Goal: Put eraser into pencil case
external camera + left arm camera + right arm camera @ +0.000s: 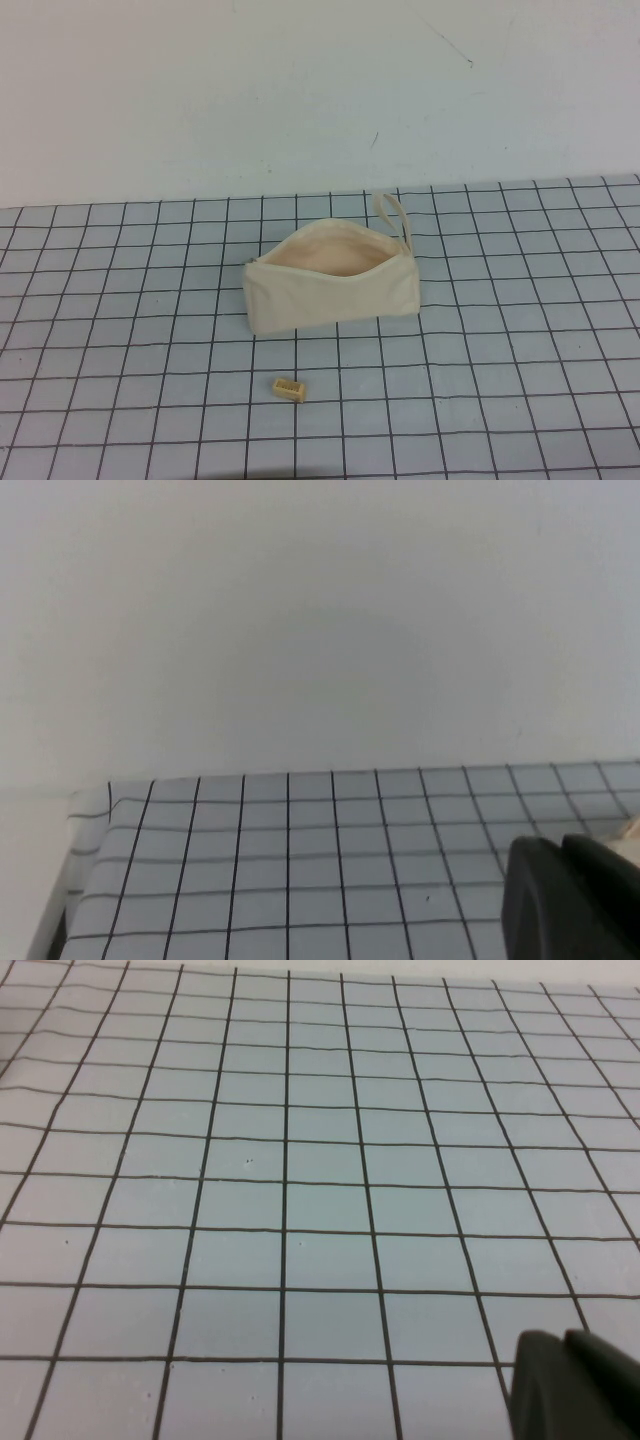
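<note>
The pencil case (330, 280) is a cream-white fabric pouch lying on the grid mat in the high view, unzipped, with its pale peach lining showing and a loop strap (395, 212) at its far right end. The eraser (290, 388), a tiny tan block, lies on the mat just in front of the pouch, apart from it. Neither arm shows in the high view. My left gripper (560, 842) shows only in the left wrist view, shut and empty above the mat. My right gripper (563, 1336) shows only in the right wrist view, shut and empty above bare mat.
The grey grid mat (520, 330) covers the table up to a white wall (300, 90). The mat's far left corner and edge (90, 810) show in the left wrist view. A sliver of cream (628, 828) sits at that view's right edge.
</note>
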Tool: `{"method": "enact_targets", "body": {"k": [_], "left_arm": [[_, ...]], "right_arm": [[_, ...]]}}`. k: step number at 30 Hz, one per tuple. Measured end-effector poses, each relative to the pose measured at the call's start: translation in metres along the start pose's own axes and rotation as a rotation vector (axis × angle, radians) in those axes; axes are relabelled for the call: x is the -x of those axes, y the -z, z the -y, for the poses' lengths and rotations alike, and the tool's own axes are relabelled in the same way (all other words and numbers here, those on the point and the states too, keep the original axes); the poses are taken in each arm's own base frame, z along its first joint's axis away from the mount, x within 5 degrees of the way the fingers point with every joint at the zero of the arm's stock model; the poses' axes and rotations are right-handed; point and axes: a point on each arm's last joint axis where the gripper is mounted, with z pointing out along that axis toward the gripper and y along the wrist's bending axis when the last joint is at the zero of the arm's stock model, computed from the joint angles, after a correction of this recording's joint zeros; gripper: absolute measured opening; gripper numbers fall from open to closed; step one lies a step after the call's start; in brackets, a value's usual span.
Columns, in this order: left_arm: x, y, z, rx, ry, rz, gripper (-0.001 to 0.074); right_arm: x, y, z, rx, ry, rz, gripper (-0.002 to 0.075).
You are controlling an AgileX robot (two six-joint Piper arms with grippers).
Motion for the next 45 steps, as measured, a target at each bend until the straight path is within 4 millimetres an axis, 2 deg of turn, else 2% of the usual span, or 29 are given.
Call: {"method": "enact_targets", "body": {"k": [6, 12, 13, 14, 20, 23, 27, 34, 38, 42, 45], "left_arm": [[-0.014, -0.055, -0.001, 0.008, -0.008, -0.203, -0.0001], [-0.023, -0.107, 0.005, -0.046, 0.038, -0.515, -0.0001], [-0.023, -0.115, 0.007, -0.071, 0.026, -0.568, -0.0001], [-0.021, -0.133, 0.012, -0.13, -0.003, -0.658, -0.0001], [-0.019, -0.173, 0.031, -0.385, -0.087, -0.82, -0.0001], [-0.02, -0.189, 0.048, -0.502, -0.183, -0.847, -0.0001], [-0.027, -0.202, 0.082, -0.658, -0.408, -0.846, -0.0001], [-0.059, -0.227, 0.137, -0.794, -0.828, -0.879, 0.0006], [-0.081, -0.244, 0.157, -0.825, -0.953, -0.897, 0.0109], [-0.104, -0.261, 0.17, -0.839, -0.998, -0.9, 0.0277], [-0.124, -0.272, 0.174, -0.851, -1.031, -0.911, 0.0329]], "right_arm": [[0.0, 0.0, 0.0, 0.0, 0.0, 0.0, -0.0001], [0.0, 0.0, 0.0, 0.0, 0.0, 0.0, -0.0001], [0.0, 0.0, 0.0, 0.0, 0.0, 0.0, -0.0001], [0.0, 0.0, 0.0, 0.0, 0.0, 0.0, -0.0001], [0.0, 0.0, 0.0, 0.0, 0.0, 0.0, -0.0001], [0.0, 0.0, 0.0, 0.0, 0.0, 0.0, -0.0001], [0.0, 0.0, 0.0, 0.0, 0.0, 0.0, -0.0001], [0.0, 0.0, 0.0, 0.0, 0.0, 0.0, -0.0001], [0.0, 0.0, 0.0, 0.0, 0.0, 0.0, -0.0001], [0.0, 0.0, 0.0, 0.0, 0.0, 0.0, -0.0001], [0.0, 0.0, 0.0, 0.0, 0.0, 0.0, -0.0001]]}}
